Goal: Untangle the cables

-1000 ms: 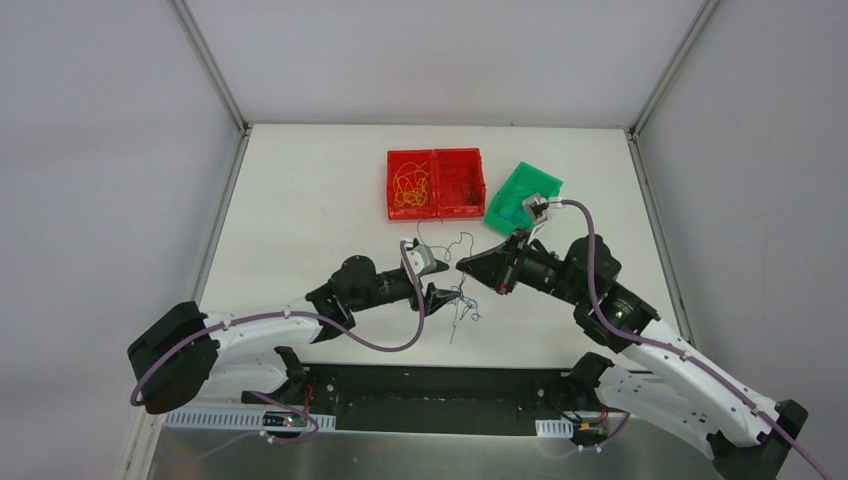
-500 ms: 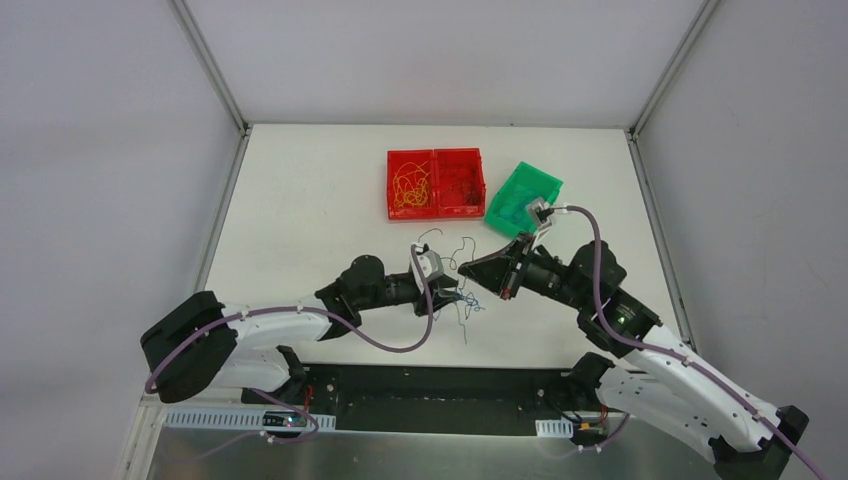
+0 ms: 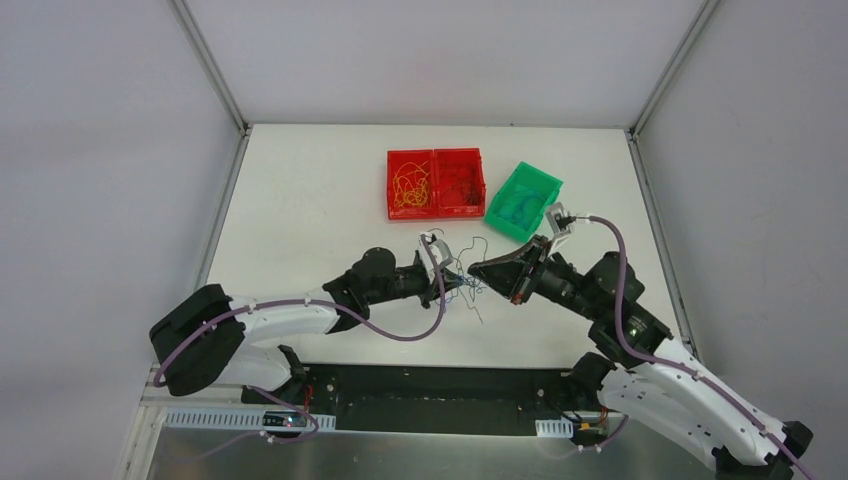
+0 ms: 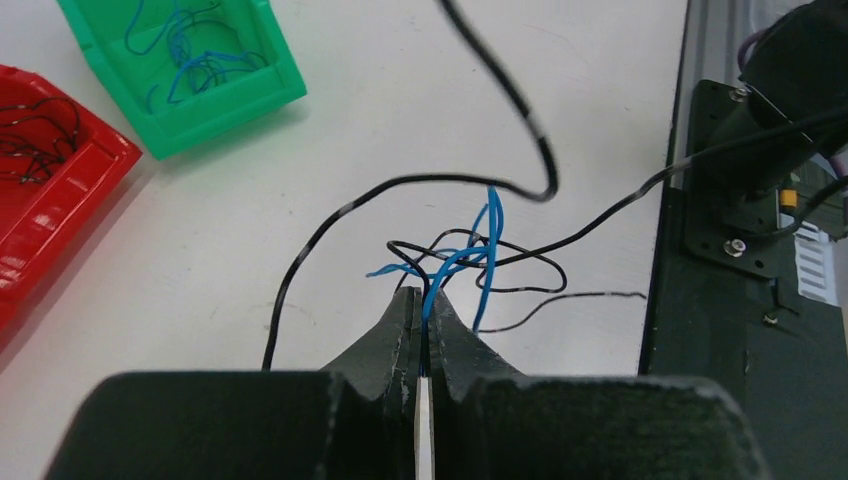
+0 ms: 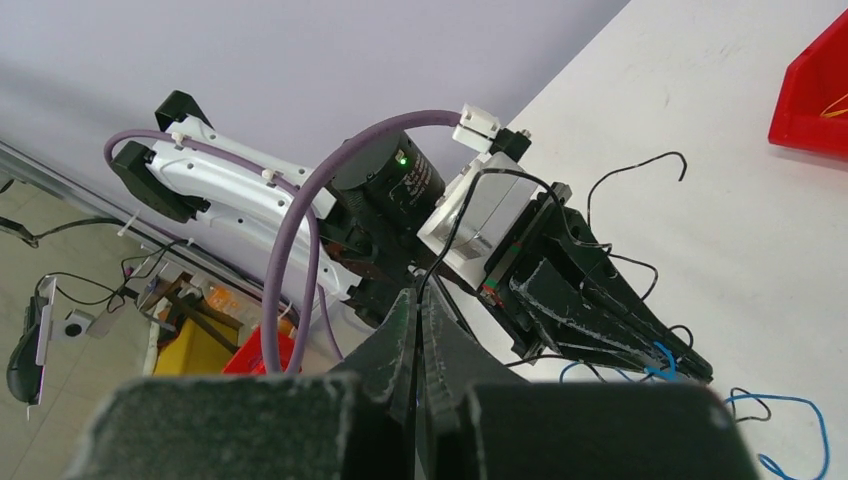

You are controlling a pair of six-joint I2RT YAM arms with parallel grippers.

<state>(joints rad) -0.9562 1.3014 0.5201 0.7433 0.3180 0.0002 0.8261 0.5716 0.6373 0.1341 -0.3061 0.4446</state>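
**Left pincer (image 4: 420,297) and right pincer (image 5: 415,292) both shut on the cables (image 4: 470,255)**

Left pincer's tips are pressed together, and a blue wire (image 4: 487,225) runs out from between them into the knot. Right pincer is closed as well. A dark wire (image 5: 455,215) seems to lead out of its tips, though its wrist view does not make that grip wholly plain. In the top view the two pincers stand tip to tip over the near middle of the table (image 3: 300,220). The small tangle lies between and just below them, well apart from the red bin (image 3: 437,183) and the green bin (image 3: 522,200).

The step in hand looks like drawing blue and dark apart. The main risk, as I judge it, is that the dark loops cross the blue strand several times. A straight pull could therefore cinch the knot tighter instead of freeing it. Wires this thin may also slip out of closed tips under load. Or the whole bundle may simply follow whichever arm pulls harder. With the tips so close, a careless swing could make them clash or catch a loose loop on a finger.
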